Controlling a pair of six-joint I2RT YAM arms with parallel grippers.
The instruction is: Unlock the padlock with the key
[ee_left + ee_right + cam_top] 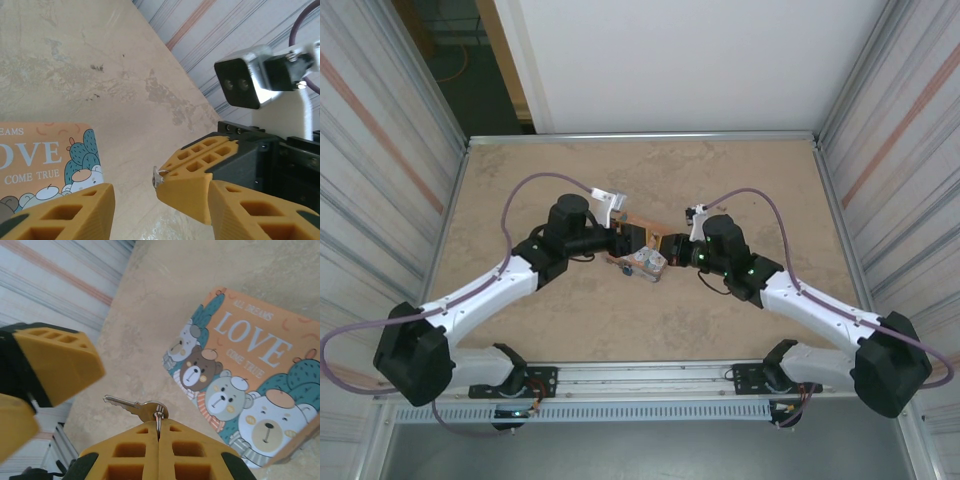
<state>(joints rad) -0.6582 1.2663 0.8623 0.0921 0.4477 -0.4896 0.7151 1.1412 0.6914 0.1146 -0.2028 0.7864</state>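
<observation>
The padlock is at the front edge of the tin. A small brass key hangs by its ring from my right gripper, which is shut on the ring, the blade pointing left. My left gripper stands open, its two yellow fingers wide apart. The right gripper's closed fingers reach into that gap, and the key's tip pokes out at their end. In the top view the two grippers, left and right, meet at the middle of the table.
An orange-and-teal tin marked "LOVE", with cartoon bears, lies flat on the table just below the grippers. The tin sits mid-table. Corrugated walls close in left and right.
</observation>
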